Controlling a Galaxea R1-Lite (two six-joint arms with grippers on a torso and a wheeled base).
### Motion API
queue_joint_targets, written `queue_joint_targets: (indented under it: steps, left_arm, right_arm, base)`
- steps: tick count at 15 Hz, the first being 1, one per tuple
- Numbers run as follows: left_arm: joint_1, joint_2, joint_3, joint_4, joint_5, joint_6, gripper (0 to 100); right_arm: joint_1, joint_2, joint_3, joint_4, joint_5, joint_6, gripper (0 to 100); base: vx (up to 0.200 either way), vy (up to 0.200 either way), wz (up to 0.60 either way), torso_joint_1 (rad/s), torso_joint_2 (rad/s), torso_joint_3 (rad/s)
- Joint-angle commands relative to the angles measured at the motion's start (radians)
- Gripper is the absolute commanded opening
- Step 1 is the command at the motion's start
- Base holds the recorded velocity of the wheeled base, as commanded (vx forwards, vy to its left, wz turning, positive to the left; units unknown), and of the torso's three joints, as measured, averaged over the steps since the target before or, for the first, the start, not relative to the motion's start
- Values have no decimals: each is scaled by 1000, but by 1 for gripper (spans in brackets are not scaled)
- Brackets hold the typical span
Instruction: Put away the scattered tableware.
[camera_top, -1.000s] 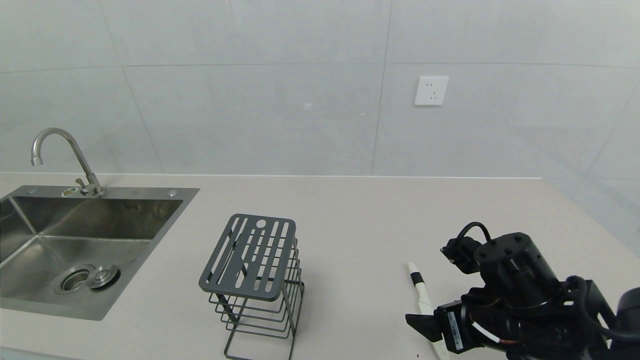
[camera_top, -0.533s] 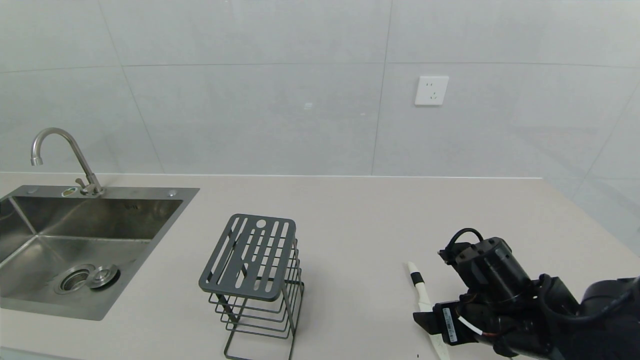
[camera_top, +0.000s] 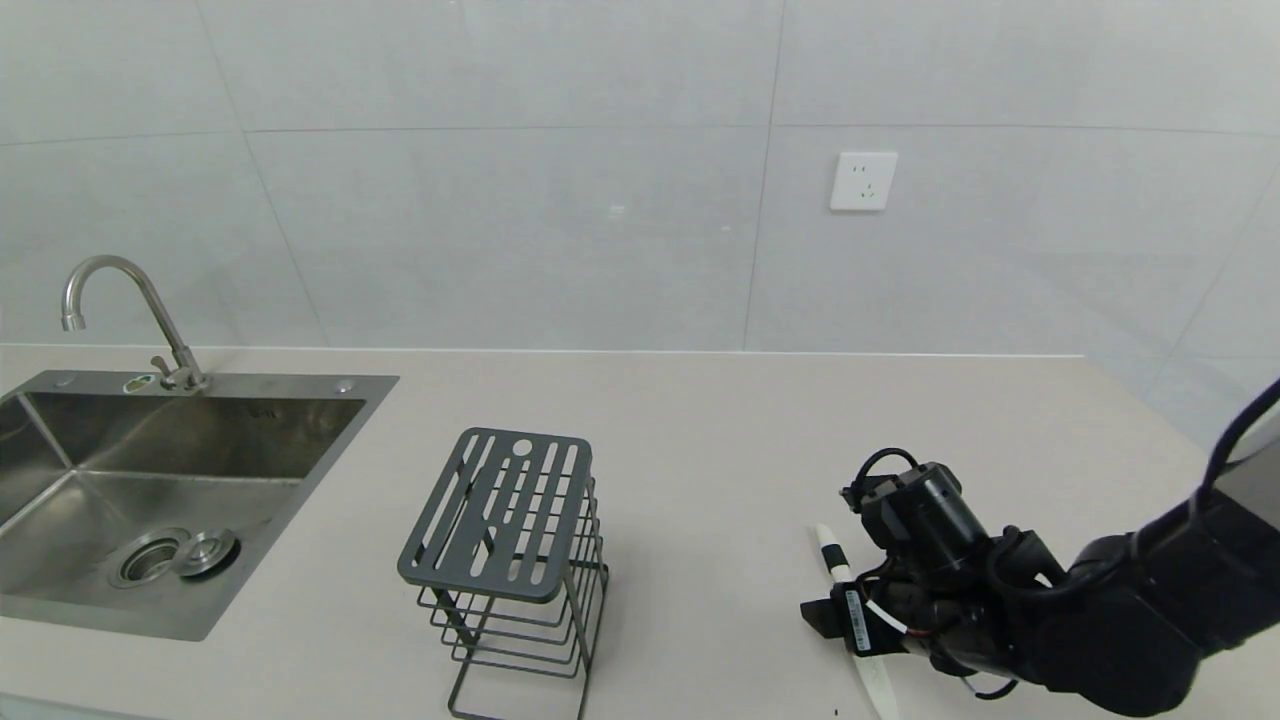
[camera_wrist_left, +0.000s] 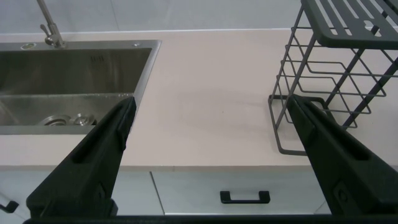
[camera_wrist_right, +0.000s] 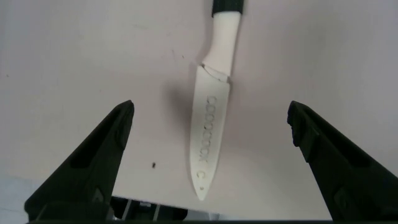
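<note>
knife (camera_top: 833, 563) lay flat on bench (camera_top: 720, 450), lower right of head frame | right gripper (camera_wrist_right: 209, 115) over it, fingers (camera_wrist_right: 99, 162) apart | left gripper (camera_wrist_left: 209, 102) fingers apart too | risk: flat blade could skid, fingers scraping bench

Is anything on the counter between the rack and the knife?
No. In the head view the stretch of counter between the rack and the knife is bare.

Kitchen: steel sink (camera_top: 60, 600), faucet (camera_top: 120, 310), tiled wall (camera_top: 500, 200), countertop (camera_top: 720, 440).
</note>
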Motion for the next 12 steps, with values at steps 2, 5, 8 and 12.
queue_joint_targets:
  steps: [2,5,8,12]
  left_arm:
    - [0,1,0,1,0,0,100]
    - [0,1,0,1,0,0,100]
    - [0,1,0,0,0,0,100]
    - [0,1,0,0,0,0,100]
  right_arm:
    - [-14,77,-21,-5,-1,0,100]
    - [-21,79,-27,-6,-1,-3,100]
    - [-47,100,-32,-25,1,-4,100]
    - [-48,134,-30,-69,-1,-35,100]
  base:
    - [0,0,0,0,0,0]
    - [0,0,0,0,0,0]
    - [0,0,0,0,0,0]
    - [0,0,0,0,0,0]
